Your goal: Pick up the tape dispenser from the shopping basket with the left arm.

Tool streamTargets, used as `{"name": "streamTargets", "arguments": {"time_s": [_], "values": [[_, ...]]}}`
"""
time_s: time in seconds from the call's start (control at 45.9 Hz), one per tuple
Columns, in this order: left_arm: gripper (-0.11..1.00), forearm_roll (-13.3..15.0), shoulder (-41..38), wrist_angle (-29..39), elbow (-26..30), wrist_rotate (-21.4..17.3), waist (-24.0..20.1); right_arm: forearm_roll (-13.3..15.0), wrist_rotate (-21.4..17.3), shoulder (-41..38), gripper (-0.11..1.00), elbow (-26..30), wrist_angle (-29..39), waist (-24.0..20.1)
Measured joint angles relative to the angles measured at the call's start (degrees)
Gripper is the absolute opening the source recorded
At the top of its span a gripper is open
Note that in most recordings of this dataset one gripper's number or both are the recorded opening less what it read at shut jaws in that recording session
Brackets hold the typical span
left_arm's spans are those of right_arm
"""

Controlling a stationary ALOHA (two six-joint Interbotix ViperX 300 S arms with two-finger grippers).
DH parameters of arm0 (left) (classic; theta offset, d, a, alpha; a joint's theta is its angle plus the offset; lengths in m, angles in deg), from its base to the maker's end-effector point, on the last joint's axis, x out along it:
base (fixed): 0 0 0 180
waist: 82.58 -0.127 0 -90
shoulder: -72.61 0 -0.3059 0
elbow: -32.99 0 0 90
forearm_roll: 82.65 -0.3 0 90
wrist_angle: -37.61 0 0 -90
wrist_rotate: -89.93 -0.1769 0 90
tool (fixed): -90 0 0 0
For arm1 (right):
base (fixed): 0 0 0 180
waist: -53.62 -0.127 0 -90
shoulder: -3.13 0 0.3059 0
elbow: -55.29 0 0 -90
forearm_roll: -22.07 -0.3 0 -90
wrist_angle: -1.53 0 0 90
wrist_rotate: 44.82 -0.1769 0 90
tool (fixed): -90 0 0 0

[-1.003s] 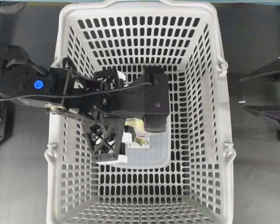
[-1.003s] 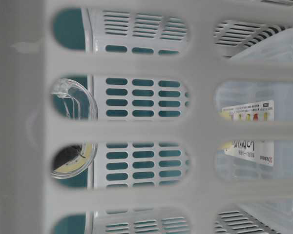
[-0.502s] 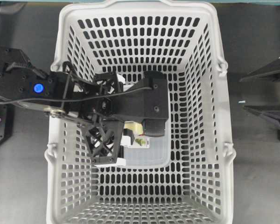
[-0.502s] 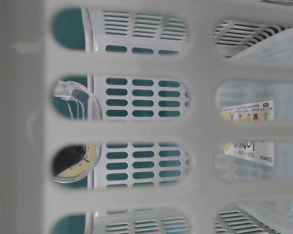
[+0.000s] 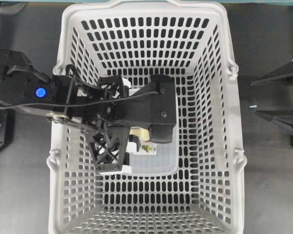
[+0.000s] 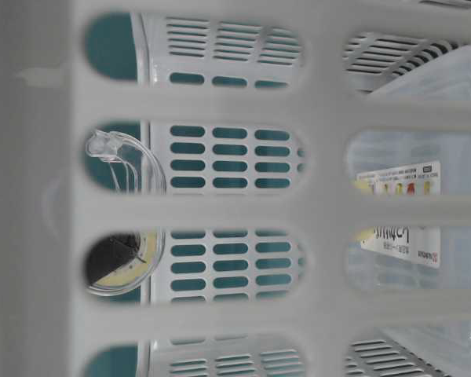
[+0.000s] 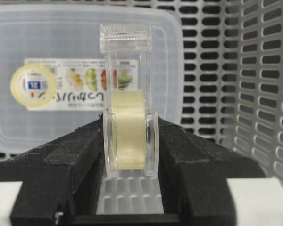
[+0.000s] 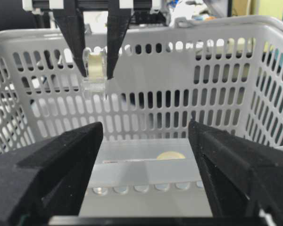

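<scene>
The tape dispenser point(image 7: 128, 136) is a clear plastic holder with a yellowish tape roll. My left gripper point(image 7: 129, 129) is shut on it, one finger on each flat side. In the right wrist view the dispenser point(image 8: 94, 66) hangs between the left fingers point(image 8: 75, 33), well above the floor of the light-grey shopping basket point(image 8: 188, 94). It also shows through the basket's slots in the table-level view point(image 6: 125, 236). In the overhead view my left gripper point(image 5: 115, 126) reaches into the basket point(image 5: 212, 73) and hides the dispenser. My right gripper point(image 8: 146, 155) is open and empty.
A flat translucent lidded box point(image 7: 52, 42) with a white-yellow label lies on the basket floor below the dispenser, and also shows in the overhead view point(image 5: 158, 158). Basket walls point(image 7: 264, 94) stand close on the right. My right gripper point(image 5: 254, 97) waits outside the basket.
The left gripper has shifted slightly with the tape dispenser in it; in the table-level view the dispenser has moved a little to the right. The right arm has not moved.
</scene>
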Motion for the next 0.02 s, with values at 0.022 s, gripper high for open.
{"name": "streamTargets", "arguments": {"time_s": [0.022], "values": [[0.30,0.00,0.00,0.00,0.09,0.00,0.00,0.00,0.00,0.00,0.71,0.00,0.00,0.00]]}}
